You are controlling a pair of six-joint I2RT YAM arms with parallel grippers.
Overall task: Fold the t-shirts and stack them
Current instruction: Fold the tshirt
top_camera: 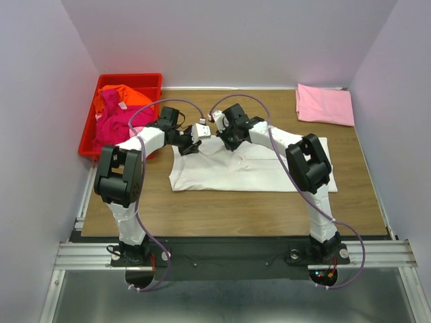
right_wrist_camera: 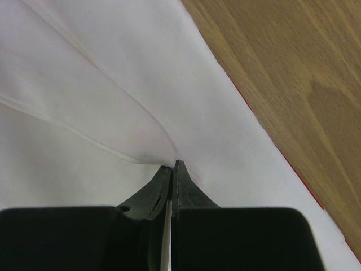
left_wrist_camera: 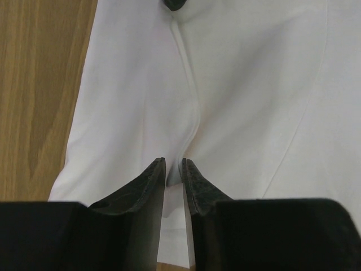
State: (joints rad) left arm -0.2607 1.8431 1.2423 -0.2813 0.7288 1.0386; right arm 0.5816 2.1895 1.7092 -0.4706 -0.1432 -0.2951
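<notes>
Right of the red bin, with left gripper and right gripper each pinched tight on the white t-shirt spread there: raise both in step, hold the edge taut, lay it over evenly.

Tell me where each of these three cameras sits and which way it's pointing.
Top external: above and behind the arms, looking down at the table, both arms and their bases showing.
Left wrist: on the left arm, looking down past the left gripper at the white t-shirt.
Right wrist: on the right arm, looking down past the right gripper at the same shirt.
Shared: both wrist views show a gripper shut on a fold of that shirt, bare wood alongside.
</notes>
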